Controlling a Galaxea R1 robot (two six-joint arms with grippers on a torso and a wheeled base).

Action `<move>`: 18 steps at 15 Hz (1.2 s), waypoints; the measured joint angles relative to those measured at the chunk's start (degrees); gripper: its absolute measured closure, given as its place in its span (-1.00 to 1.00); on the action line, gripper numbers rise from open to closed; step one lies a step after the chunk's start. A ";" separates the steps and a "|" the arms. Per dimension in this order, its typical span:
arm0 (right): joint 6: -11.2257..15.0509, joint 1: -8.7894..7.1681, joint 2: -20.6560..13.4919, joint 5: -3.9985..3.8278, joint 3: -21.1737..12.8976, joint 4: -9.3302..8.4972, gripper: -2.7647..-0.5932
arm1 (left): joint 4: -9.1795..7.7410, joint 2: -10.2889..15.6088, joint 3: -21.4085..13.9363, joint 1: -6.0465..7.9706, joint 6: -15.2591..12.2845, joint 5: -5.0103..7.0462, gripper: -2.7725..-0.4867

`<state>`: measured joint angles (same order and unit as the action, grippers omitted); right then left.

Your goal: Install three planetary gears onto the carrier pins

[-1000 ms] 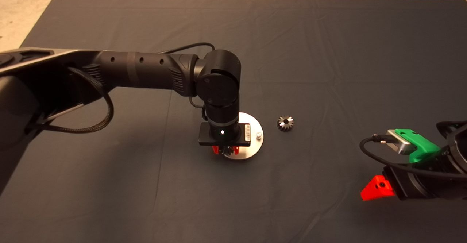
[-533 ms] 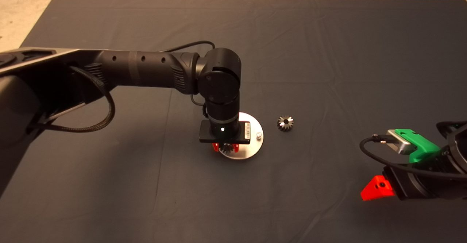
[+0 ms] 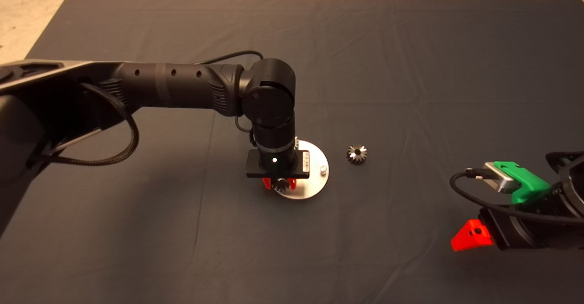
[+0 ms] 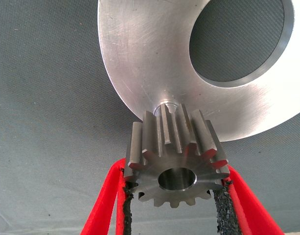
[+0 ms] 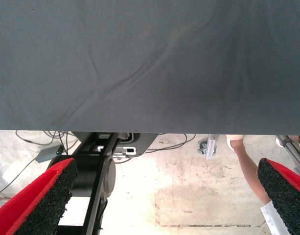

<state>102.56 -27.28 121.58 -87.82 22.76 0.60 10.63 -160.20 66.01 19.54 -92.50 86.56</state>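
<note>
the left gripper (image 3: 279, 184) is mostly hidden under its own wrist, which also covers the disc's (image 3: 315, 190) centre hole and part of its rim. behind the held gear (image 4: 175, 164) a carrier pin (image 4: 165, 105) shows only its top. the right gripper (image 3: 472, 235) is cut by the picture's edge.

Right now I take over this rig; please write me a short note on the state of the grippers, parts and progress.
Left gripper: shut on a gear, held over the disc, near a pin; not yet seated.
Right gripper: open, parked at the mat's lower right edge.
Second gear: loose on the mat, right of the disc.
One bare pin shows on the disc; the third gear is not clearly seen.
Left to do: seat this gear, then the loose one.
</note>
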 joint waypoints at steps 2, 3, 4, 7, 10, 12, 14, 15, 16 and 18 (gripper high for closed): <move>0.00 0.00 0.01 0.00 0.02 0.02 -0.99 | -0.13 0.63 -0.06 0.02 0.00 -0.39 0.67; 0.00 0.00 0.01 0.00 0.02 0.02 -0.99 | -0.11 0.88 -0.11 0.00 0.00 -0.39 0.67; 0.00 0.00 0.01 0.00 0.02 0.02 -0.99 | -0.11 1.02 -0.11 0.00 0.00 -0.39 0.67; 0.01 0.00 0.01 0.00 0.01 0.02 -0.99 | -0.11 1.21 -0.15 0.01 0.00 -0.42 0.67; 0.00 0.00 0.01 -0.02 0.02 0.02 -0.99 | -0.11 1.18 -0.17 0.00 0.00 -0.39 0.67; 0.00 0.00 0.01 -0.03 0.02 0.02 -0.99 | -0.11 1.16 -0.17 0.00 0.00 -0.39 0.67; 0.00 0.00 0.01 -0.03 0.02 0.02 -0.99 | -0.11 1.16 -0.17 0.00 -0.09 -0.37 0.67; 0.00 0.00 0.01 -0.01 0.02 0.01 -0.99 | -0.07 1.16 -0.35 0.00 -0.52 -0.34 0.67; 0.00 0.00 0.01 0.00 0.01 0.02 -0.99 | 0.05 1.16 -0.62 0.00 -1.24 -0.32 0.67; 0.00 0.00 0.01 -0.03 0.02 0.02 -0.99 | 0.23 1.18 -1.38 0.00 -2.61 -0.20 0.67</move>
<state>102.56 -27.28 121.59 -87.85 22.78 0.62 10.86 -159.01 64.63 19.54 -95.11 86.36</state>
